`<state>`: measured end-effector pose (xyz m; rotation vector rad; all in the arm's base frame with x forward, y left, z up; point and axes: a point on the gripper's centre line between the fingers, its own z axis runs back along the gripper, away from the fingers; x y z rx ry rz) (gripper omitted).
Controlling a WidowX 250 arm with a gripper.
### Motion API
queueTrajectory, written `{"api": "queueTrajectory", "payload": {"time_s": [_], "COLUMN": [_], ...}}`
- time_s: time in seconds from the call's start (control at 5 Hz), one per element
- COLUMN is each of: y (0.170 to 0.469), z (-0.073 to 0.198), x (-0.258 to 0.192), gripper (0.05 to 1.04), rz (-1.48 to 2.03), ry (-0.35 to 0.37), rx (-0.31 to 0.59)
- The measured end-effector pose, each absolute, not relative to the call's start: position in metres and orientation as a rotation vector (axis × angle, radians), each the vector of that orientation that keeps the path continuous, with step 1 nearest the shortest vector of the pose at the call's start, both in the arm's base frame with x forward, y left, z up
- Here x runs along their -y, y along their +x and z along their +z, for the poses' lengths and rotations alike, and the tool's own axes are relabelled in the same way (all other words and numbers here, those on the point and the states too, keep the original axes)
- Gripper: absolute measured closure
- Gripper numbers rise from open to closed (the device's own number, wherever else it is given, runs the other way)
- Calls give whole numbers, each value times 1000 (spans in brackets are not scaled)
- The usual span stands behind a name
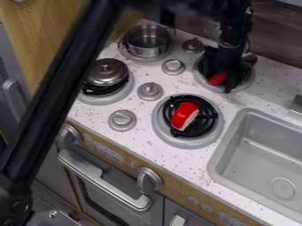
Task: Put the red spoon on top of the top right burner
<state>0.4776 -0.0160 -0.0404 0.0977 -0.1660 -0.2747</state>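
The speckled white table (189,163) holds the whole job, with the sink (259,154) let into its right side. The black arm (59,97) crosses the left of the camera view and also comes down at the upper right. Of the four burners, the far left one carries a metal pot (144,52) and the near left one a round metal lid (106,73); neither seems to need moving for this task.

The top right burner (203,84) is the target, and the black gripper (229,81) hangs right over it. Black against black coils, its state is hard to read: I cannot tell whether it is wide, narrow or holding the spoon. On the near right burner (177,140) lies a red and white toy piece (184,114), apparently no part of the job.

The smallest matter is the one that counts: the red spoon (217,78) shows beside the gripper, within the target burner's outline. Whether it rests on the coils or is held just above them I cannot tell. Placement looks nearly or fully done. What is left, I judge, is at most a short lowering and a release, then lifting the gripper clear without dragging the spoon off.
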Motion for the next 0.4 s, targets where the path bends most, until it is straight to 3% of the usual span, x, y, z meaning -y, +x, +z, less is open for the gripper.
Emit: {"api": "queueTrajectory", "payload": {"time_s": [0.4], "y": [432], "z": [-20], "x": [14], "gripper": [85], "rz": [-241], "ry": [85], "rx": [145]}}
